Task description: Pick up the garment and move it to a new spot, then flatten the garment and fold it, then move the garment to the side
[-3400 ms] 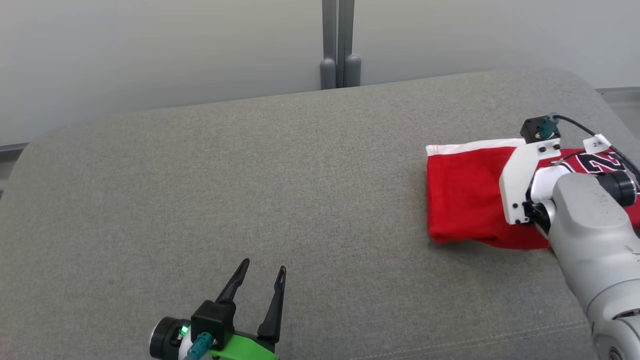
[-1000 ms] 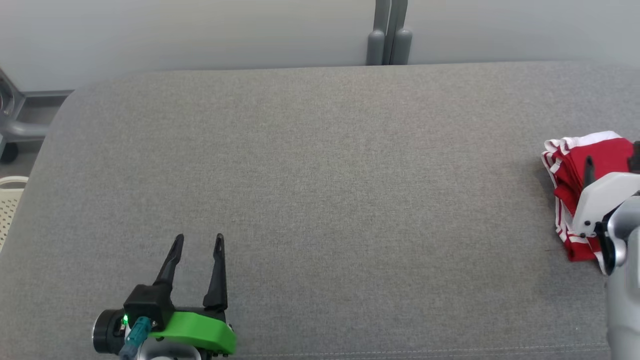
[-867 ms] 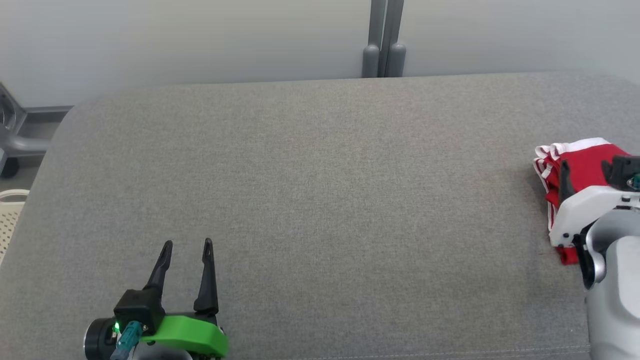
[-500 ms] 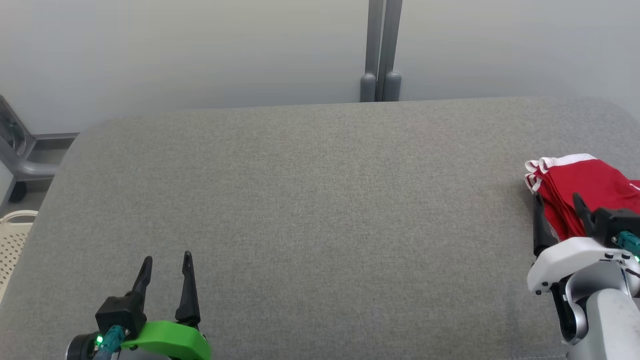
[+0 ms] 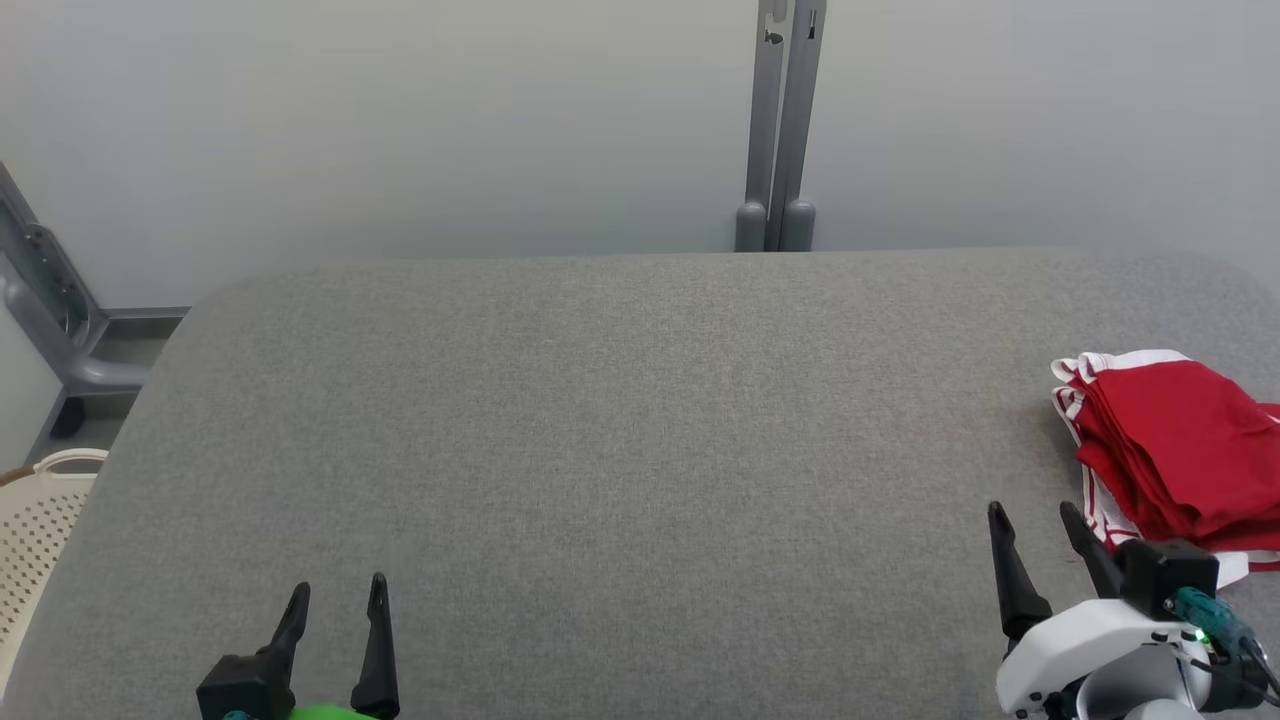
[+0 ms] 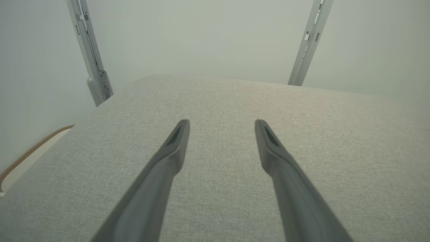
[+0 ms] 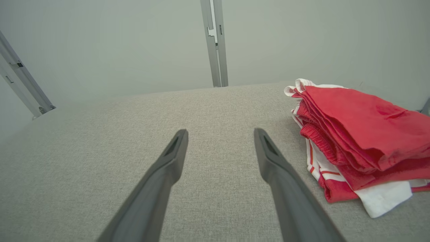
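The garment (image 5: pixel 1170 450), red with white trim, lies folded in a stack of layers at the right end of the grey pad (image 5: pixel 620 420), close to its right edge, with a white part sticking out at the near side. The right gripper (image 5: pixel 1031 510) sits at the lower right, just beside the garment's near left corner and apart from it, its two dark fingers spread wide and holding nothing. In the right wrist view the garment lies to the right of the fingers (image 7: pixel 168 168), with bare pad between them. The left gripper (image 5: pixel 339 585) sits at the lower left, well apart from the garment, jaws wide and empty over bare pad. A grey post (image 5: pixel 780 130) stands against the pale wall behind the pad, and a cream basket (image 5: pixel 35 520) shows beyond the pad's left edge.
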{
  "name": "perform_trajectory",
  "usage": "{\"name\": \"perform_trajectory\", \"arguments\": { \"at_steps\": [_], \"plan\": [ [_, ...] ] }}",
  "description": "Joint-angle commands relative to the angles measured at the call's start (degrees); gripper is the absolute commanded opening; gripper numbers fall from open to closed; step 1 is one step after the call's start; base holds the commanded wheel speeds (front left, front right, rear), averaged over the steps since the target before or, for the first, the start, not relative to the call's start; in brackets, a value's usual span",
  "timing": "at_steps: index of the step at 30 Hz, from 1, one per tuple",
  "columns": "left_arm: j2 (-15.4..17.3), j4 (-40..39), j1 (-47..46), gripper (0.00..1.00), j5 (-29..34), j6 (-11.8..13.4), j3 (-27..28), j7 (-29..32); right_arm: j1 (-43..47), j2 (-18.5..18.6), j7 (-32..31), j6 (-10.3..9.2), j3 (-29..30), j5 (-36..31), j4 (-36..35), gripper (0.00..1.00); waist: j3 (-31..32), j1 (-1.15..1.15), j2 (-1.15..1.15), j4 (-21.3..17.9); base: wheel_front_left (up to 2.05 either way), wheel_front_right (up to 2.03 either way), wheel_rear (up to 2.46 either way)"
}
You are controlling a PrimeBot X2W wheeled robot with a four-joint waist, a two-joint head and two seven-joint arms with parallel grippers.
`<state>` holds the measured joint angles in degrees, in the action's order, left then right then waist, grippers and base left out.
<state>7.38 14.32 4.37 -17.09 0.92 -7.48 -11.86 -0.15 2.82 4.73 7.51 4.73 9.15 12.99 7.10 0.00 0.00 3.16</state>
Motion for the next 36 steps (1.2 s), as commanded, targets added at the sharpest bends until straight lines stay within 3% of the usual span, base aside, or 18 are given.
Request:
{"name": "perform_trajectory", "arguments": {
  "at_steps": [1,19,36],
  "plan": [
    [0.6,0.0,1.2,1.0,0.2,-0.2,-0.1,-0.6,1.5,0.2,0.9,-0.05,-0.6,0.8,0.3,1.0,0.6,0.0,0.0,0.3,0.0,0.0,0.0],
    [0.6,1.2,2.0,1.0,-0.4,0.4,-0.8,-1.8,2.1,0.2,1.4,-0.04,-5.0,2.6,2.3,1.0,0.8,0.0,0.0,-0.5,0.0,0.0,0.0],
    [1.5,1.5,1.6,1.0,-0.5,0.9,-1.2,-1.9,1.4,0.2,1.8,-0.05,-5.2,2.7,3.0,1.0,0.4,0.0,0.0,0.1,0.0,0.0,0.0]
  ]
}}
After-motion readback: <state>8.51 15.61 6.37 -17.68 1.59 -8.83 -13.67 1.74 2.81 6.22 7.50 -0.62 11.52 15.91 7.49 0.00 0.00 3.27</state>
